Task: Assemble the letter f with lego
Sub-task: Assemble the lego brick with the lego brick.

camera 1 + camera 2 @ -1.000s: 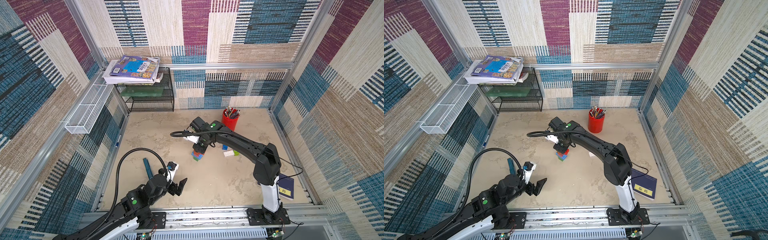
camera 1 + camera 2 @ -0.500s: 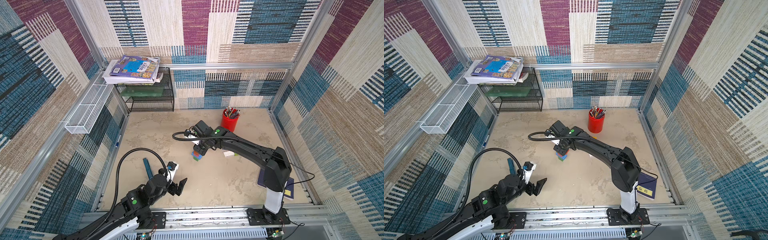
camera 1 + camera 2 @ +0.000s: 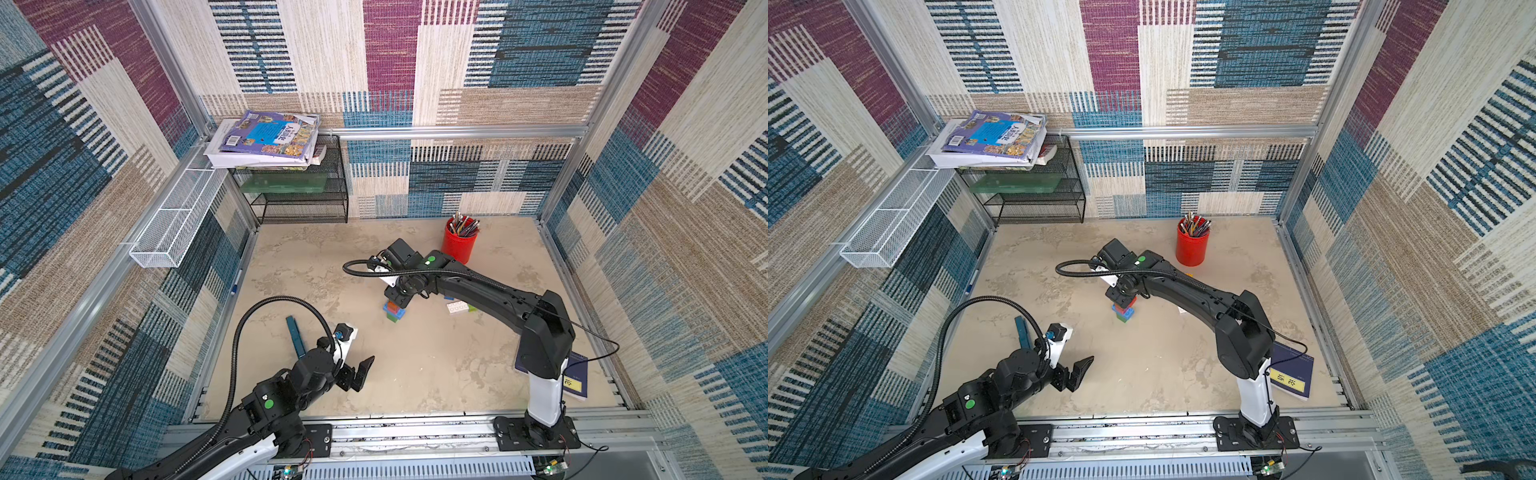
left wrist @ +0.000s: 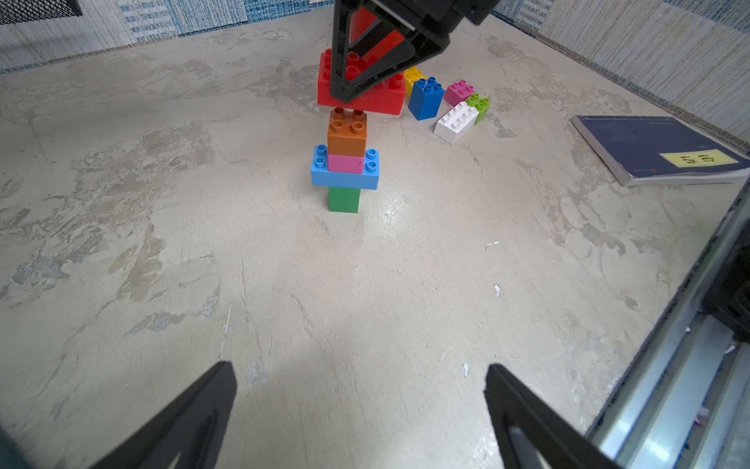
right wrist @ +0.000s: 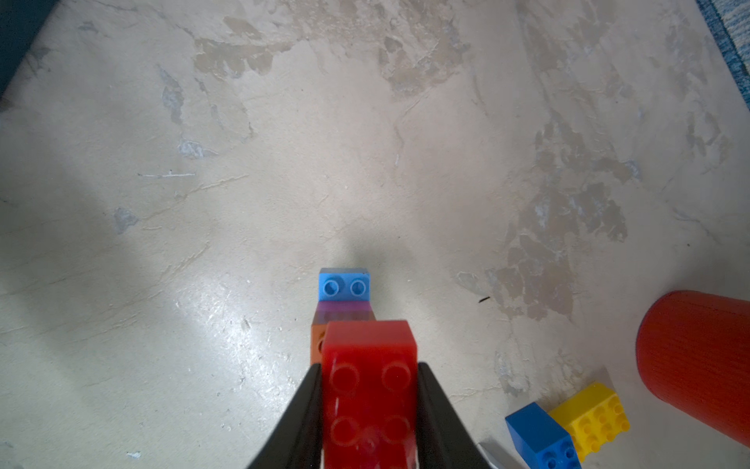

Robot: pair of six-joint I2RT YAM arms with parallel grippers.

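A lego stack (image 4: pixel 345 162) stands mid-floor: green at the bottom, then a wide light-blue brick, pink, and orange on top. It shows in both top views (image 3: pixel 394 312) (image 3: pixel 1124 311). My right gripper (image 5: pixel 369 390) is shut on a red brick (image 5: pixel 369 357), held just over the orange brick's studs and reaching out to one side (image 4: pixel 381 97); contact cannot be told. Loose yellow (image 4: pixel 413 75), blue (image 4: pixel 425 97), pink (image 4: pixel 458 92), lime (image 4: pixel 479 104) and white (image 4: pixel 455 122) bricks lie beyond the stack. My left gripper (image 4: pixel 359 377) is open and empty near the front left (image 3: pixel 361 372).
A red pen cup (image 3: pixel 459 245) stands behind the right arm. A dark notebook (image 3: pixel 1291 376) lies at the front right by the arm's base. A blue flat tool (image 3: pixel 295 336) lies at the left. A wire rack with books (image 3: pixel 299 195) fills the back left corner.
The right arm's elbow swung to the right and the red brick stayed at about the same height over the stack. The left arm has not moved.
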